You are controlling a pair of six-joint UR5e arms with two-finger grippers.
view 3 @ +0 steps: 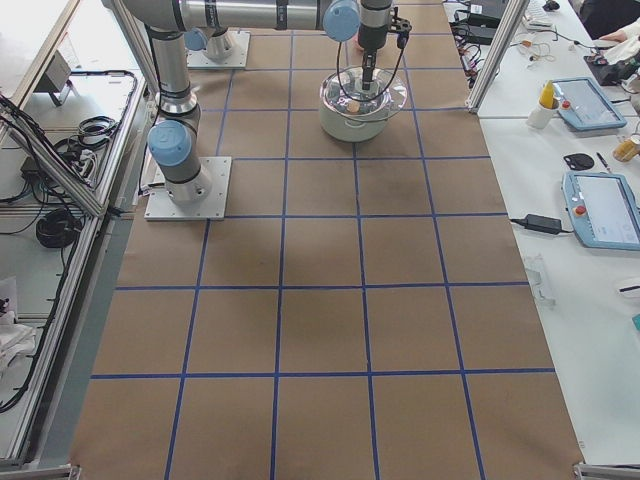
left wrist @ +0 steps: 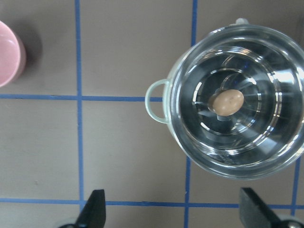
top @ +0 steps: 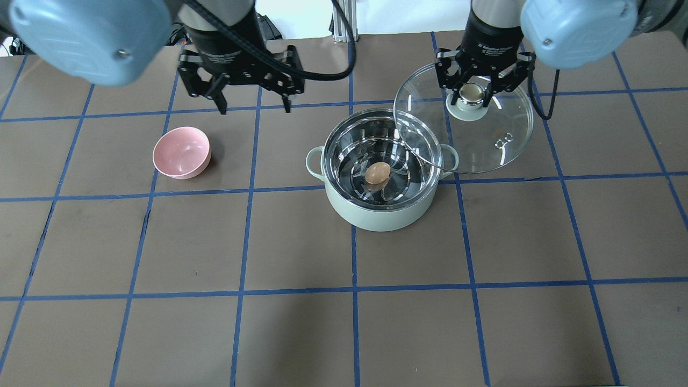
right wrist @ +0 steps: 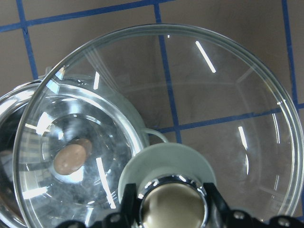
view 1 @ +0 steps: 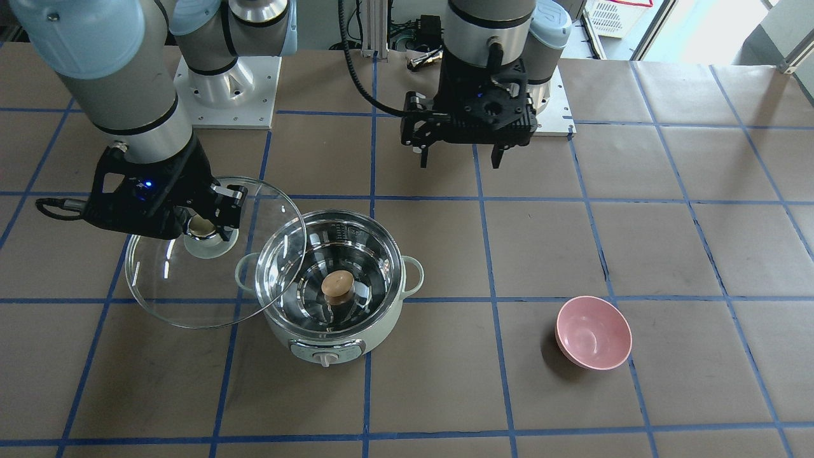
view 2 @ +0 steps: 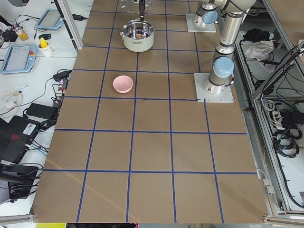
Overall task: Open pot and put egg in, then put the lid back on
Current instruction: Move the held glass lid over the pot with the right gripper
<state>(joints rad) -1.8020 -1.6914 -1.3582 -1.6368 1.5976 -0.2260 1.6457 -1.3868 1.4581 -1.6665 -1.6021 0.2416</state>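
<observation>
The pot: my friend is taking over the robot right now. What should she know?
Left gripper: open, empty, away from the pot.
Right gripper: shut on the lid, held beside the pot with its edge over the rim.
Egg: lying on the pot's bottom.
Done: pot open, egg in.
Left: set the lid on the pot, let go.

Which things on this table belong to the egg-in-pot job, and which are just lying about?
Belonging to the job:
pot, open
egg, inside the pot
lid, overlapping the pot's rim
right gripper, shut on the lid

Lying about:
pink bowl, empty
left gripper, open, holding nothing
</observation>
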